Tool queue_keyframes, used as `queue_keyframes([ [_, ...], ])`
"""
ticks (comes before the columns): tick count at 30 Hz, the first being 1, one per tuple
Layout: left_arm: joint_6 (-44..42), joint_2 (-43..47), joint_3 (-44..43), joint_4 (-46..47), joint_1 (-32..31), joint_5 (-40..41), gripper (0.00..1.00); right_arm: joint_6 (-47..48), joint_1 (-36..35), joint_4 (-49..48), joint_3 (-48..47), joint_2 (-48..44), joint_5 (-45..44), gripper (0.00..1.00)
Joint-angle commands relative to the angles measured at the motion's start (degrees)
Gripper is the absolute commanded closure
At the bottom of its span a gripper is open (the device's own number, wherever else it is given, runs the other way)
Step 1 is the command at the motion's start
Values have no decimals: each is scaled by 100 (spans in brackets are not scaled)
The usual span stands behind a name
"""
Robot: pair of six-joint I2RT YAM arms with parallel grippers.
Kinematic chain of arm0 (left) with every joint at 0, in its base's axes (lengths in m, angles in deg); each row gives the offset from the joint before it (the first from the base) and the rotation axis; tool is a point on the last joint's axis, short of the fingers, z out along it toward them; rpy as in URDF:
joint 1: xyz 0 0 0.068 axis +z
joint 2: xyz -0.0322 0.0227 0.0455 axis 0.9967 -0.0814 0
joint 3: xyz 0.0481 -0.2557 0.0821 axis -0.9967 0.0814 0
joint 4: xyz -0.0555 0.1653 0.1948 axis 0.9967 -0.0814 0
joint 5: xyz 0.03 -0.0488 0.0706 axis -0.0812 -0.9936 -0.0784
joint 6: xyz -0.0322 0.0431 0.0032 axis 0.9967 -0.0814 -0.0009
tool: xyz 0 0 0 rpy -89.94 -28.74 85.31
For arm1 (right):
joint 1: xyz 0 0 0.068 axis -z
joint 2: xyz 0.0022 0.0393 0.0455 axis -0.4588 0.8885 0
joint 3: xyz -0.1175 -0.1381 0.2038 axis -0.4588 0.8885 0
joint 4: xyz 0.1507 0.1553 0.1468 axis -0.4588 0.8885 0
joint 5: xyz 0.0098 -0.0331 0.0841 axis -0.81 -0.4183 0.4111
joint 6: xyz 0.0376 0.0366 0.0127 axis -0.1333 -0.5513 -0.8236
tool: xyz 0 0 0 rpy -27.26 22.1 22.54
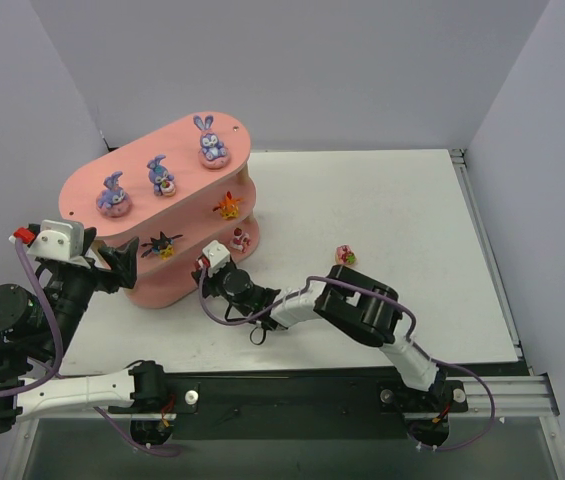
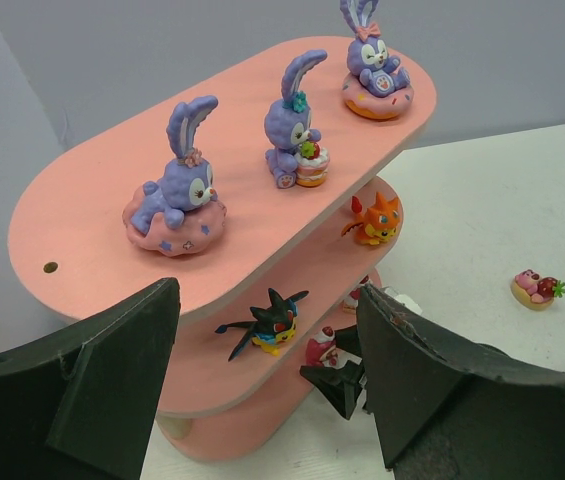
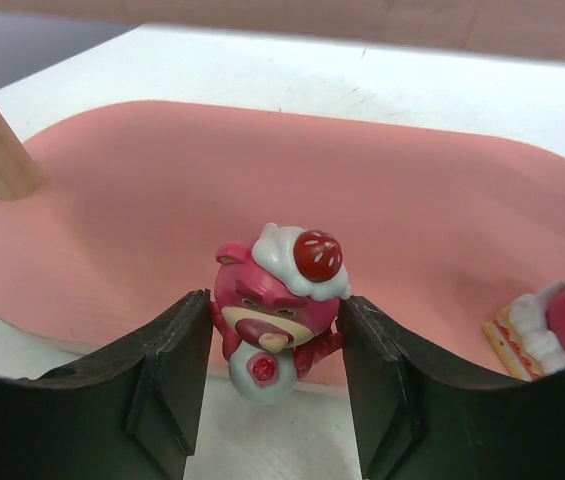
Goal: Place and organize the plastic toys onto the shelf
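Right gripper (image 3: 274, 335) clenched on pink-red bear toy (image 3: 280, 290) at the bottom board of shelf (image 3: 112, 200), toward bench's left edge; left gripper (image 2: 262, 370) released.

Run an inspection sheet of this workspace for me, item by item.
Surface: white table, one pink toy lying loose on it.
Job's things: shelf carries three bunnies on top, an orange toy and a spiky toy on the middle board, and a pink-red toy on the lowest.
Clutter: nothing seen.
Hands: left hand open, empty; right hand shut on a pink bear at the lowest board's edge.
Cables: purple cables along both arms.
Surroundings: plain grey walls on three sides.
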Motion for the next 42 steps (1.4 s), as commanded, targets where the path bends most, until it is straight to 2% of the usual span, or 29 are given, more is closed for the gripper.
queue_keyframes([
  [1, -73, 42, -4, 233, -53, 102, 19, -91, 56, -165, -346, 179, 125, 83],
  [16, -73, 69, -4, 216, -70, 172, 19, -399, 179, 116, -751, 592, 134, 82],
  [19, -73, 69, -12, 198, -70, 181, 19, -408, 197, 99, -716, 601, 134, 76],
  [22, -73, 77, -12, 198, -70, 172, 19, -391, 197, 73, -663, 619, 64, 65],
  [23, -73, 78, -12, 216, -70, 181, 19, -382, 197, 73, -654, 601, 55, 57],
  [25, -73, 86, -4, 207, -79, 181, 19, -373, 197, 90, -637, 610, 11, 50],
  [26, -73, 86, 5, 207, -79, 181, 19, -356, 197, 81, -628, 610, 2, 43],
  [29, -73, 86, -4, 207, -79, 199, 19, -320, 188, 64, -628, 636, 54, 35],
  [33, -73, 86, -4, 216, -88, 216, 19, -338, 188, 152, -672, 645, 81, 29],
  [42, -64, 78, -12, 190, -123, 260, 19, -215, 109, 64, -444, 400, -138, 21],
])
